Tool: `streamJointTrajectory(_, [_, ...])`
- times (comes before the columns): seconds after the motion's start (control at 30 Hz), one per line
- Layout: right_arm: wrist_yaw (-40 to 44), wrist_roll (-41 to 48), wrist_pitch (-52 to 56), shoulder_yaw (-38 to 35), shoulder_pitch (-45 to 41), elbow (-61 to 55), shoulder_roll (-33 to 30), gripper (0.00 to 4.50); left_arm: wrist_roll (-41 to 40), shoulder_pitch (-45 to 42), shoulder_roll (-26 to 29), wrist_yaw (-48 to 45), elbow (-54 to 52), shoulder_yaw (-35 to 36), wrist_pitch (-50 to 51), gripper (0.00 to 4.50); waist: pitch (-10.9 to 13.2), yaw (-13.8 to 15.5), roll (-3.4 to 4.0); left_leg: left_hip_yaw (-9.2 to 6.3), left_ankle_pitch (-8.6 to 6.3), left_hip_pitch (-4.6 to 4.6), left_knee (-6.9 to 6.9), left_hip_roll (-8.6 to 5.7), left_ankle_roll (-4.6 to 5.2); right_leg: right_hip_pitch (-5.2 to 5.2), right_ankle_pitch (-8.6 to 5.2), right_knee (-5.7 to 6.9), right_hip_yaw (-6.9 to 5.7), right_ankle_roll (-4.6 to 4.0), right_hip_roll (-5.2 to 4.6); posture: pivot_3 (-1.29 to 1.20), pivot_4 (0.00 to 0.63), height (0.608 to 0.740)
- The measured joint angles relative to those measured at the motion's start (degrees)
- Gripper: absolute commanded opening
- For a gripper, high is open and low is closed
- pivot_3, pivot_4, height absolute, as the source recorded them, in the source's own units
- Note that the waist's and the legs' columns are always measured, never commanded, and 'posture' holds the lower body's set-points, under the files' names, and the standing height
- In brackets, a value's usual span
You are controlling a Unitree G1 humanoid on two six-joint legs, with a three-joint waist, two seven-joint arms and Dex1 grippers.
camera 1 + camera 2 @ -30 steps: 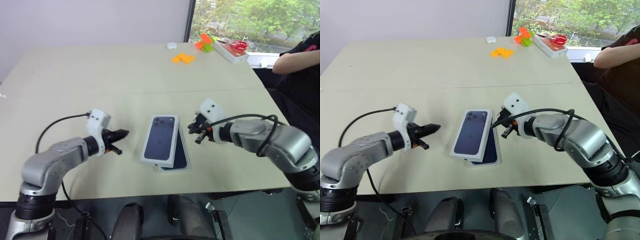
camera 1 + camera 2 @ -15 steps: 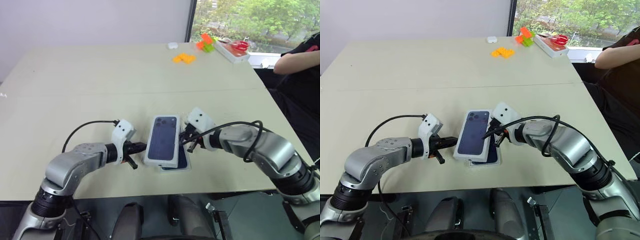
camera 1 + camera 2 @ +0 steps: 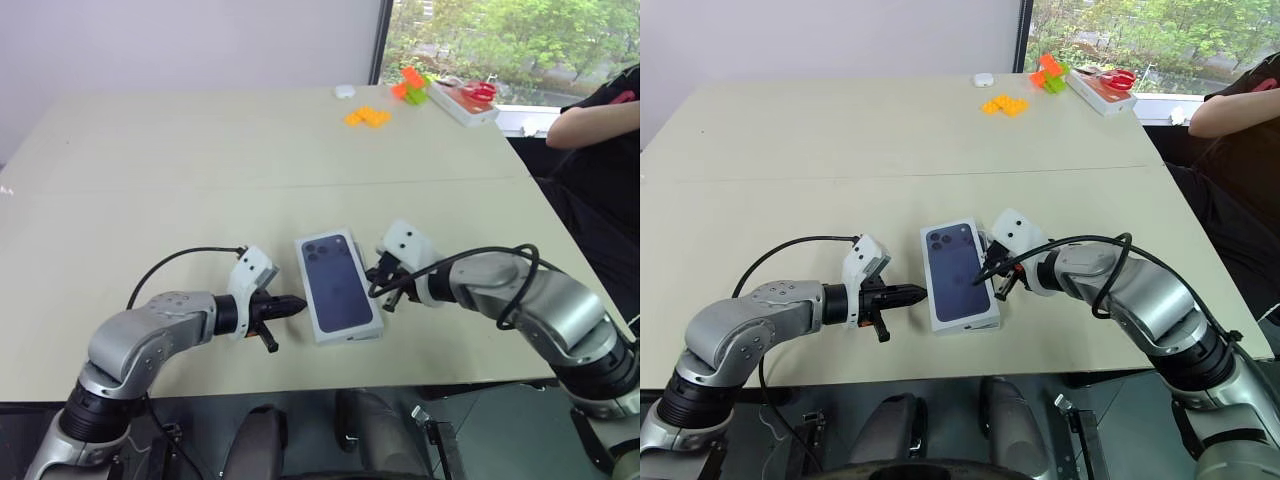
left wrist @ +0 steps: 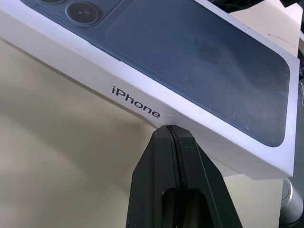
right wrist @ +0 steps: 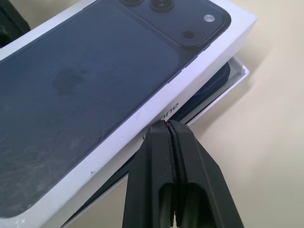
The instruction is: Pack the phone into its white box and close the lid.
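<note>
**Q:** Where do the box and its cover stand?

**A:** The lid (image 3: 338,285), its printed phone picture facing up, lies over the white box (image 5: 223,92) near the desk's (image 3: 200,160) front edge, about midway along it. It is not fully seated: in the right wrist view the box's rim sticks out from under one long side, with the dark phone (image 5: 206,90) visible in the gap.

**Q:** And the grippers?

**A:** The left gripper (image 3: 296,304) has its black fingers pressed together, holding nothing, tip against the lid's long side wall just below the "iPhone" lettering. The right gripper (image 3: 989,275), fingers likewise closed and empty, has its tip at the opposite long side, against the lid's wall. The two flank the lid from either side.

**Q:** How will the lid handle?

**A:** It looks like light, stiff cardboard with a smooth finish, so it should slide readily under a sideways nudge rather than bend. The thin side walls could dent under a hard point push.

**Q:** Where best to take hold?

**A:** Probably not a pinch at all. Closed tips on the two long side walls, near mid-length, look right for squaring the lid over the box; then gentle pressure on the flat top would seat it.
</note>
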Motion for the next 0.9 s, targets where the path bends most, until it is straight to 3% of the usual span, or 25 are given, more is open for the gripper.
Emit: streamJointTrajectory(0.9, [1.3, -2.1, 3.8, -1.4, 2.4, -2.6, 0.4, 0.06, 4.2, -1.8, -1.7, -0.9, 1.4, -1.9, -0.5, 0.0, 0.0, 0.0, 0.0, 0.0, 0.0, -0.01, 0.0, -0.01, 0.0, 0.05, 0.0, 0.01, 0.0, 0.0, 0.0, 0.0, 0.15, 0.74])
